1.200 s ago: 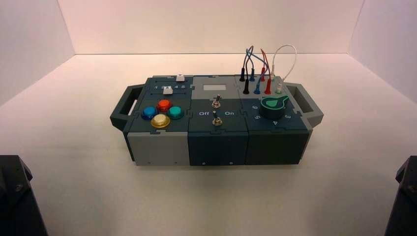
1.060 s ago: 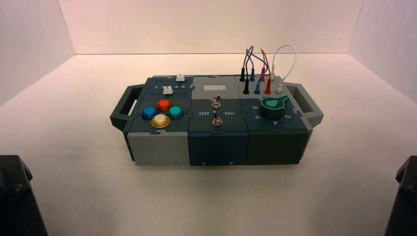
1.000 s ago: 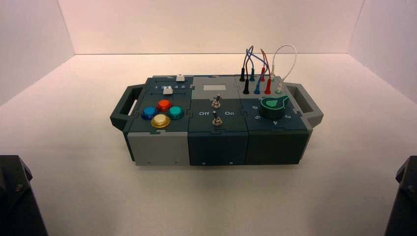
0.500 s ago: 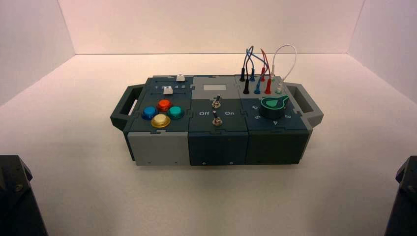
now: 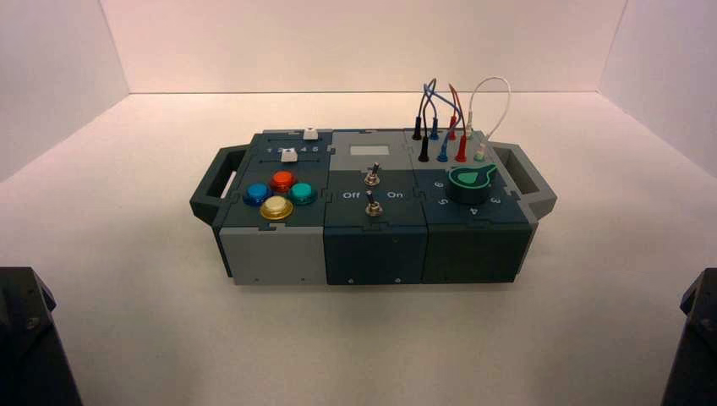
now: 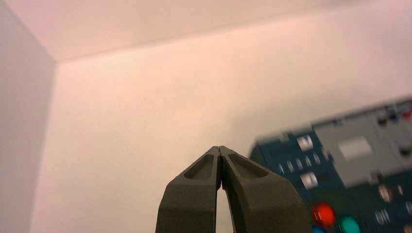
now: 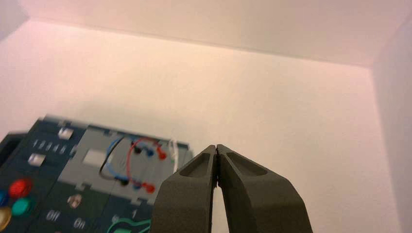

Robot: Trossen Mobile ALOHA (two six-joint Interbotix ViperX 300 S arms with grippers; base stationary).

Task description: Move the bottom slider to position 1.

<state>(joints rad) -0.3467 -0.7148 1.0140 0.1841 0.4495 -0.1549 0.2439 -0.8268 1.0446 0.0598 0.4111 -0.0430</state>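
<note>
1. On the box's (image 5: pixel 376 255) left panel: bottom slider (image 5: pixel 289 156) sits in the nearer track, between the number row and red button (image 5: pixel 281 180). Upper slider (image 5: pixel 310 134) has the farther track.
2. Target: position 1 (image 5: pixel 270 150), row's left end. Push looks leftward; cap appears short of it.
3. Left claw (image 6: pixel 219 149): off the box, on its left side, tips together, nothing held. Likely the one to use, panel's on its side. Closed tips should suit nudging a small cap.
4. Right claw (image 7: pixel 216 147): idle off the box's right side, also closed and empty. Leaves the reach free.
5. Box lies flat on the counter (image 5: pixel 355 342), controls up, so access is from above. Risk: clipping red button or wrong slider.
</note>
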